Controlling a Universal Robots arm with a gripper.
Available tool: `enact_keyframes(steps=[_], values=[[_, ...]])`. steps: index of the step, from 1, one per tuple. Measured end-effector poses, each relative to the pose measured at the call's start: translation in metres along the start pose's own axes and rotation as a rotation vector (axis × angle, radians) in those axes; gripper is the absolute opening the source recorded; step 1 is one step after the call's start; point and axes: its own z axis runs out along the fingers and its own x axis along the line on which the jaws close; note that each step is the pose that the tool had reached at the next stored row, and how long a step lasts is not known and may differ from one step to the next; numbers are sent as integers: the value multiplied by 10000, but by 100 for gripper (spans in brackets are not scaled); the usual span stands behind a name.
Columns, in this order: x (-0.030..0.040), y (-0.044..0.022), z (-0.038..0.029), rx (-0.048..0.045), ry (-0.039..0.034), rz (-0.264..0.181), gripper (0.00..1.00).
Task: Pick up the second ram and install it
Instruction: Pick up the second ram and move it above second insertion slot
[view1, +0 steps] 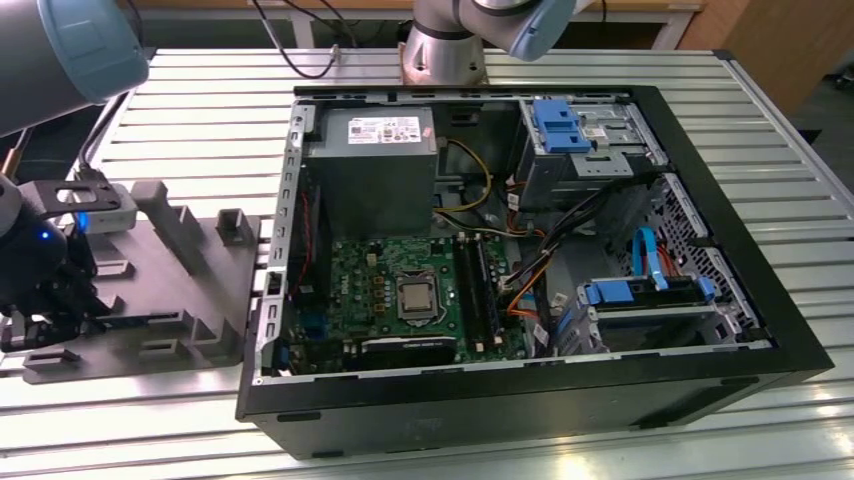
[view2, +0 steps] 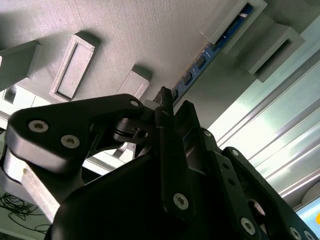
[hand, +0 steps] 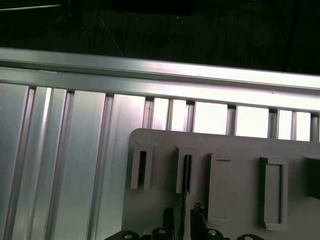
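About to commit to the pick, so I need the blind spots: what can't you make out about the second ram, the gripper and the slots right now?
- Second wrist view: the second ram, near end hidden behind the gripper.
- Exterior view: the holder tray, pick spot covered by the arm at that view's left edge.
- Exterior view: the motherboard slots, too small to tell whether any holds a stick.
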Motion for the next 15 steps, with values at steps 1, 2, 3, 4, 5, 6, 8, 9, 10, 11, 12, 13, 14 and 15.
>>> enact_keyframes(steps=[1,2,3,4,5,6,8,9,10,11,12,13,14,15], values=[[0,0,0,0,0,-2,27],[0,0,0,0,0,-4,27],[0,0,-3,1,0,-4,27],[0,1,-13,1,0,-4,27],[-1,1,-22,0,0,-4,27],[-1,1,-21,2,-1,-4,27],[-1,0,-22,3,-2,-4,27],[-1,1,-23,2,-1,-4,27],[-1,1,-25,0,0,-4,27],[-1,1,-25,1,0,-4,27],[-1,1,-25,1,-1,-4,27],[0,1,-26,1,0,-4,27],[-1,1,-26,0,0,-4,27],[0,1,-27,0,0,-4,26]])
